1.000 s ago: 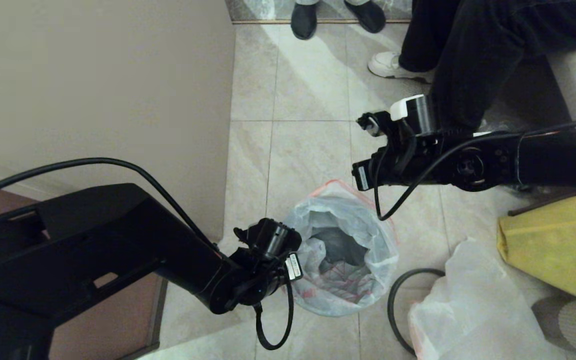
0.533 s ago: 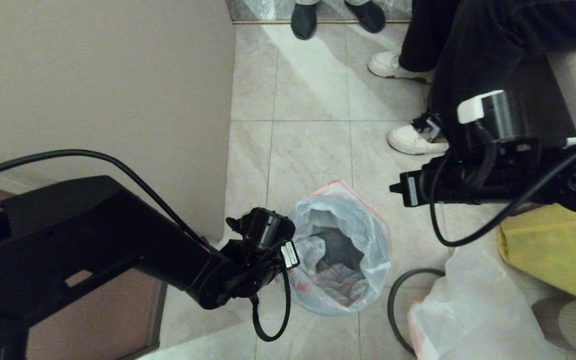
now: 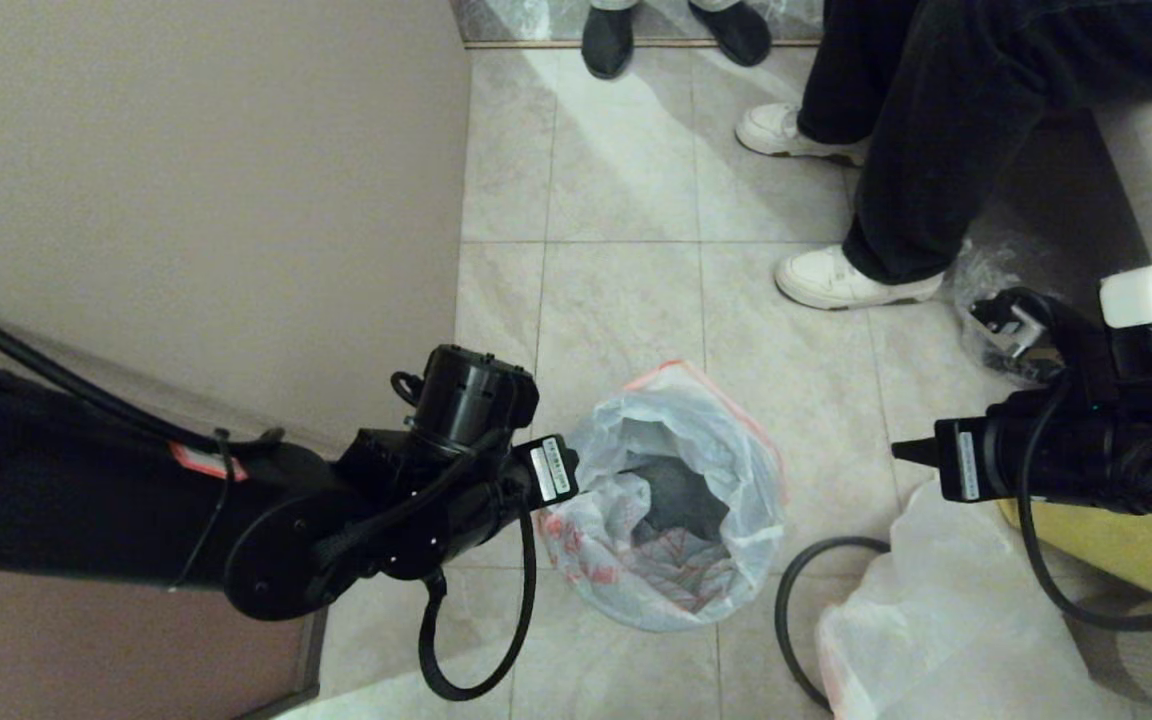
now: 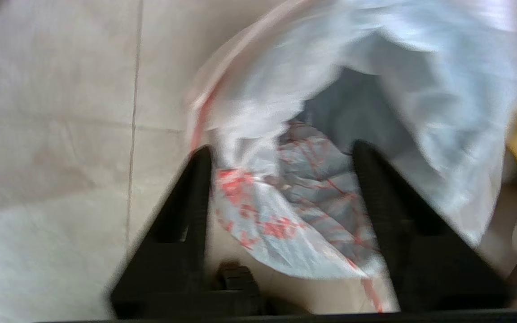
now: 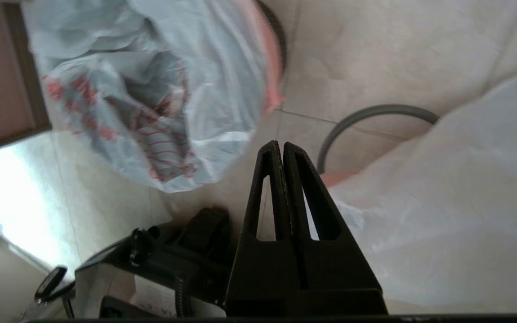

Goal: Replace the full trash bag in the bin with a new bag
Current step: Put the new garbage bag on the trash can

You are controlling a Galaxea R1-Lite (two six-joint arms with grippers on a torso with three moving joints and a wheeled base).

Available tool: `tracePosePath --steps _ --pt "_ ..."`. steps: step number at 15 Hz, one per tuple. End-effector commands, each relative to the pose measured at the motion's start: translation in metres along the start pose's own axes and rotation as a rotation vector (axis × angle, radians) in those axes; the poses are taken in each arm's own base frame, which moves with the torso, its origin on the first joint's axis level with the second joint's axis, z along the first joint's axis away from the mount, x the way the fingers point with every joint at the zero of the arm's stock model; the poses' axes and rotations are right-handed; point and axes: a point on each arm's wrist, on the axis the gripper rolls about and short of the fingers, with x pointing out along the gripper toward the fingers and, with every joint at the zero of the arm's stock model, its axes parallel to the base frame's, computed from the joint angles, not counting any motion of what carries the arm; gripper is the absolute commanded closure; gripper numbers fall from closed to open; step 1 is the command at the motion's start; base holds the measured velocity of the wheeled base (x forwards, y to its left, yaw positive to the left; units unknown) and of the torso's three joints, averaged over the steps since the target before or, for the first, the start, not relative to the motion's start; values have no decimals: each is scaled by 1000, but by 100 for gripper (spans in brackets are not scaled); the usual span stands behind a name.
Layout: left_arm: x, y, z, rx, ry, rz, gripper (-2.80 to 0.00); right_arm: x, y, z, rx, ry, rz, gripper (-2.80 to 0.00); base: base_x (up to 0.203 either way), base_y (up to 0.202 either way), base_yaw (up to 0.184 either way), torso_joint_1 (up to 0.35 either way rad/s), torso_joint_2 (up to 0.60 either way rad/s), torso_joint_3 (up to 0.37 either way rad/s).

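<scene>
new bag [image 3: 666,500]: draped over bin, just released; left jaws [image 4: 281,215] now wide, empty; right jaws [image 5: 282,150] shut, empty, withdrawn.

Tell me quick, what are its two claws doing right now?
Left gripper: open, holding nothing, at the new bag.
Right gripper: shut, empty.

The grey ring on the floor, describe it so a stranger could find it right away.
Start at the beige wall and go right across the tiles to the bag-lined bin. Just right of it lies the grey ring, partly under the bulky white sack. It is the only thin hoop there.
</scene>
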Motion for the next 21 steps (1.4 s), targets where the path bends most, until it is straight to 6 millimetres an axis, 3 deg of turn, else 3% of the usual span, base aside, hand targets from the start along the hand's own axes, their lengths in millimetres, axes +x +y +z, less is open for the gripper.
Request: tracePosePath --steps 1,4,6,9,13,15,19,21 --pt "-14 -21 17 52 -27 -53 0 -4 -12 -7 28 -4 -34 0 0 0 0 0 0 0" --pt "0 -55 20 142 51 -46 0 -9 -37 -11 89 -1 -75 0 0 0 0 0 0 0" --pt "29 -77 14 203 142 -2 0 -15 -56 -18 138 8 -98 0 0 0 0 0 0 0" --pt "93 -97 -17 281 274 83 0 -22 -82 -31 214 24 -153 0 0 0 0 0 0 0" --pt "156 -91 -68 384 361 155 0 -41 -113 -36 281 -31 -159 0 0 0 0 0 0 0" --pt "178 -85 -81 397 335 158 0 -61 -113 -36 285 -85 -139 0 0 0 0 0 0 0" --pt "244 -58 -115 479 186 153 0 -115 -87 -52 263 -203 -97 0 0 0 0 0 0 0" --pt "261 -51 -115 514 78 152 0 -139 -72 -66 278 -212 -64 0 0 0 0 0 0 0"
